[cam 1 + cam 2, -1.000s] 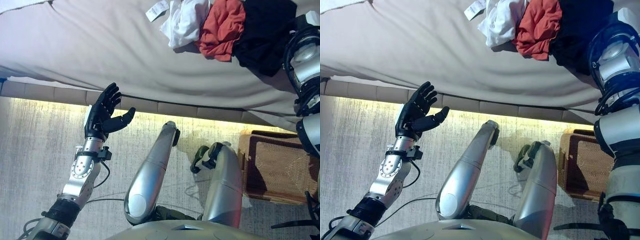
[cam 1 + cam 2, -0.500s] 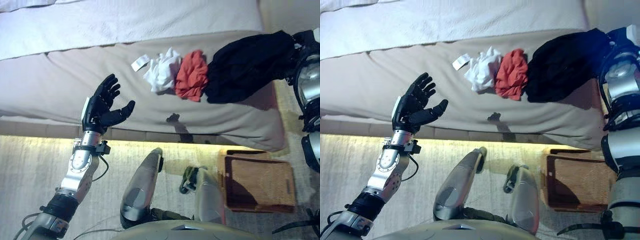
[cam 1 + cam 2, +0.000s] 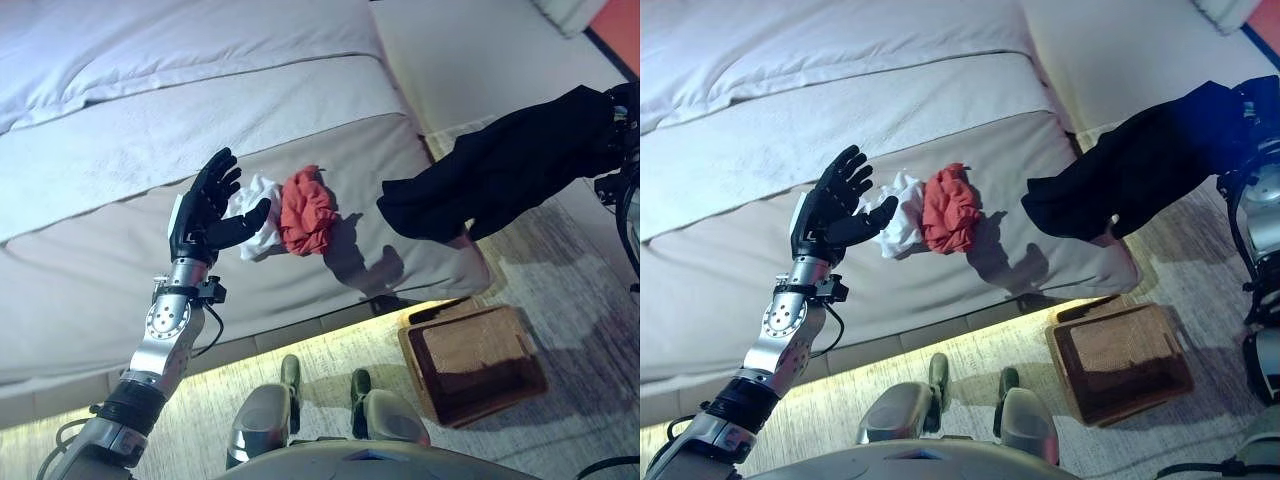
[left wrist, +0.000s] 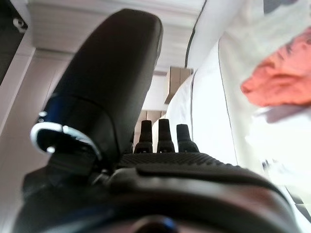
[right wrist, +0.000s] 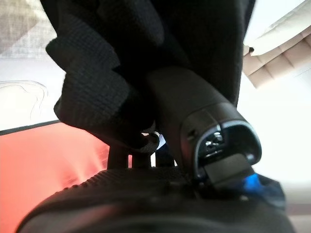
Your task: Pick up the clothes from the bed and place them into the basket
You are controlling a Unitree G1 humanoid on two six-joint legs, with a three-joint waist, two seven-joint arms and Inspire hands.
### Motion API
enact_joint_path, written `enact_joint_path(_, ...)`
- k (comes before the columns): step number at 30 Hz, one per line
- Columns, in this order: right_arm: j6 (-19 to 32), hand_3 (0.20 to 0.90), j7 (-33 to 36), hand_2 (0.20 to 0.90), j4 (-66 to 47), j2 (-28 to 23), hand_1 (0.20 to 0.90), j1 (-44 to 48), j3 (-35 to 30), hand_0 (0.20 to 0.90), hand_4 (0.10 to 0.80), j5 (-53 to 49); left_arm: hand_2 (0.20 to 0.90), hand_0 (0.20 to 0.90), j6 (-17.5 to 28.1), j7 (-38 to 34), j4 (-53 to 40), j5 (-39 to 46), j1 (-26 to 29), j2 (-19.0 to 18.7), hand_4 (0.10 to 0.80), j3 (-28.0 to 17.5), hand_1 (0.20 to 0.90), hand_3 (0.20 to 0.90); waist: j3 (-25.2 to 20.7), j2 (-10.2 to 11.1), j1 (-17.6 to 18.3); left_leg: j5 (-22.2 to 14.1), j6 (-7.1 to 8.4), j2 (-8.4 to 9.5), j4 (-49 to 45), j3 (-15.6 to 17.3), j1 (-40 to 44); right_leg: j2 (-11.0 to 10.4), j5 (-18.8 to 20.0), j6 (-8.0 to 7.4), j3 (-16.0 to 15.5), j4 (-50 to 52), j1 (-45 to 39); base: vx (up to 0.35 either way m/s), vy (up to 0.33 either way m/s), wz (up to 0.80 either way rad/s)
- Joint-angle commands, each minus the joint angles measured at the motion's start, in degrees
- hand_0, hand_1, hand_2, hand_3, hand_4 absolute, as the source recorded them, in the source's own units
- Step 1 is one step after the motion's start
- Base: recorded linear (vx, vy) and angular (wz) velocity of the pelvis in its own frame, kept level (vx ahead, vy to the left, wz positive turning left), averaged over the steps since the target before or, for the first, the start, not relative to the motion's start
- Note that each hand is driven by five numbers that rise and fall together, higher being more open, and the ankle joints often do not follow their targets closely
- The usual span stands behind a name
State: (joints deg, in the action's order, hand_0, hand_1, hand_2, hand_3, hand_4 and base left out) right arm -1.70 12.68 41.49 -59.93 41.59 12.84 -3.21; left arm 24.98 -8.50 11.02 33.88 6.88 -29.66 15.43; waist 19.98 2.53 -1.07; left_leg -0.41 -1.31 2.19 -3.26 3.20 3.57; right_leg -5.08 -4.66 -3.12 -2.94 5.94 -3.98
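Observation:
A black garment hangs in the air from my right hand at the right edge, past the bed's corner and above the floor; the hand is shut on the cloth. A red garment and a white garment lie bunched on the bed. My left hand is open, raised beside the white garment, holding nothing; it also shows in the left wrist view. A brown woven basket stands on the floor by the bed's corner, below the black garment.
The bed has a beige cover and a white sheet further back. A lit strip runs under the bed's edge. Grey carpet surrounds the basket.
The camera has swung, so the whole scene has shifted. My right hand has lifted the black garment off the bed and carried it out over the floor near the basket. My left hand stays raised and open.

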Motion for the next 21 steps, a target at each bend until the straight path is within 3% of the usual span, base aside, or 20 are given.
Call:
enact_joint_path(1,5.1,0.200,7.9,0.300,-6.6,-6.2,0.300,-2.7,-4.1,0.300,0.100,0.9,0.900,0.900,5.2,0.4,1.4,-3.5,0.0,1.7,0.800,0.7,0.900,0.900,-11.9,0.5,1.9,-3.1,1.05,-2.03,2.1,-0.5,0.4,2.6,3.6,1.08,1.6,-1.5,2.5,-0.020,0.034,-0.18)
enact_joint_path(8,3.4,0.200,9.3,0.300,-16.5,-3.2,0.300,-13.9,-13.0,0.300,0.100,1.8,0.900,0.900,4.4,1.8,4.8,-4.6,1.2,2.7,0.800,0.1,0.900,0.900,-12.7,0.4,5.0,-2.6,0.79,-2.10,5.7,1.3,2.4,3.0,5.7,-0.02,4.6,-4.2,2.4,-0.021,0.023,-0.21)
enact_joint_path(15,1.6,0.200,7.6,0.300,-24.6,3.4,0.300,-21.0,-16.1,0.300,0.100,3.0,0.900,0.900,4.7,0.9,8.4,-7.9,3.4,4.6,0.800,-0.3,0.900,0.900,-12.7,-0.1,8.5,-3.1,0.61,-2.41,6.8,4.0,3.8,3.7,7.0,-0.53,7.6,-5.9,2.6,0.005,0.017,-0.24)
enact_joint_path(21,5.8,0.200,6.9,0.300,-28.7,8.6,0.300,-31.1,-21.2,0.300,0.100,5.0,0.900,0.900,4.9,0.1,8.8,-9.8,2.4,5.9,0.800,-1.6,0.900,0.900,-12.5,-0.5,10.7,-3.4,0.41,-2.50,6.9,5.7,4.3,4.3,7.8,-0.78,9.6,-6.3,3.1,0.012,-0.001,-0.17)
